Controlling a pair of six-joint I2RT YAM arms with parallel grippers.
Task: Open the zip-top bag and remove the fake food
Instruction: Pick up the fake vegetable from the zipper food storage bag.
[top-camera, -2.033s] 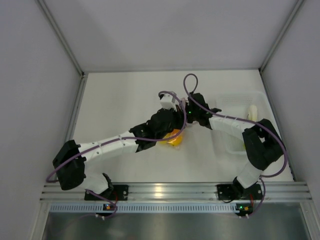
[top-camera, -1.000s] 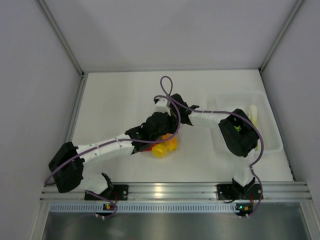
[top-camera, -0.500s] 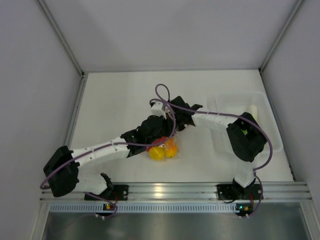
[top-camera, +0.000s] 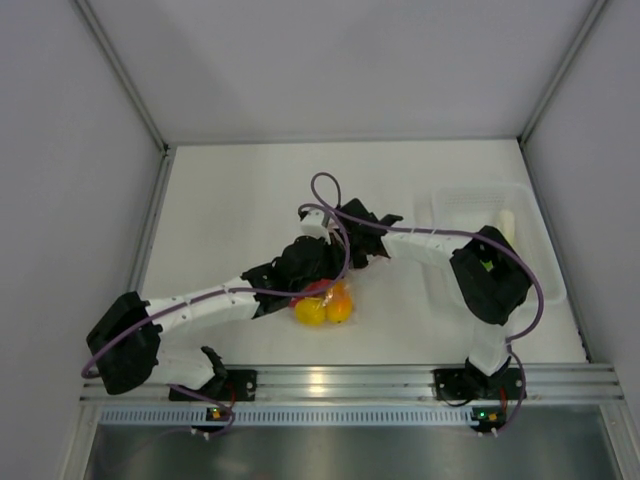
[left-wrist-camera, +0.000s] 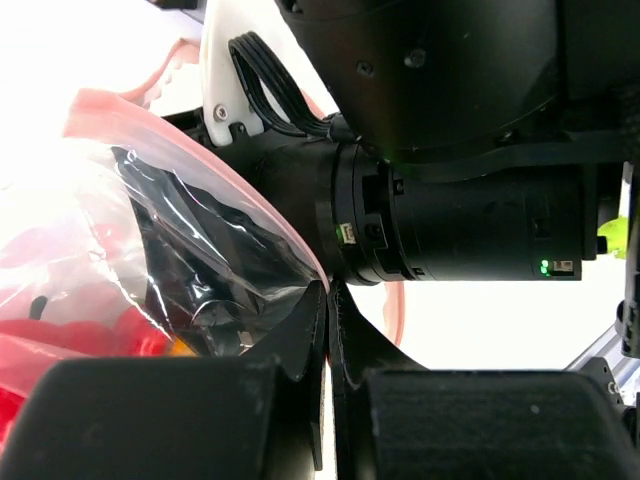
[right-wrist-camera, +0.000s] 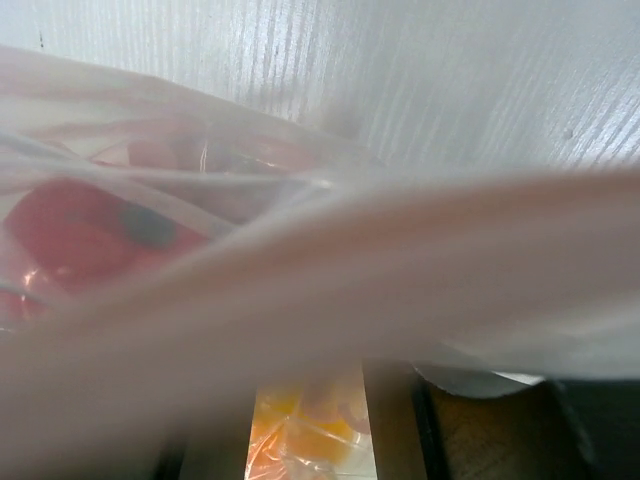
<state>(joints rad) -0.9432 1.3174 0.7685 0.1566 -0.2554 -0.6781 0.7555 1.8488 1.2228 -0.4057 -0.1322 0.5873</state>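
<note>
The zip-top bag (top-camera: 322, 303) hangs at mid table with yellow, orange and red fake food (top-camera: 312, 311) showing through it. My left gripper (left-wrist-camera: 328, 292) is shut on the bag's pink zip edge (left-wrist-camera: 250, 190), and the clear film with red pieces (left-wrist-camera: 70, 300) bulges to its left. My right gripper (right-wrist-camera: 308, 400) is at the bag's mouth. Film and the blurred pink strip (right-wrist-camera: 330, 260) lie across its camera. Its dark fingers (right-wrist-camera: 392, 420) stand apart with yellow pieces (right-wrist-camera: 315, 435) showing between them. Whether they grip anything is hidden.
A translucent white tray (top-camera: 470, 203) sits at the right with a pale stalk (top-camera: 507, 222) in it. The right arm's elbow (top-camera: 488, 275) hangs over the tray's near side. Purple cables loop above both wrists. Grey walls close in on three sides.
Both wrists and the bag have shifted left and toward the near edge. The right arm's elbow swung left from over the tray's right side. The left grip on the zip edge held.
</note>
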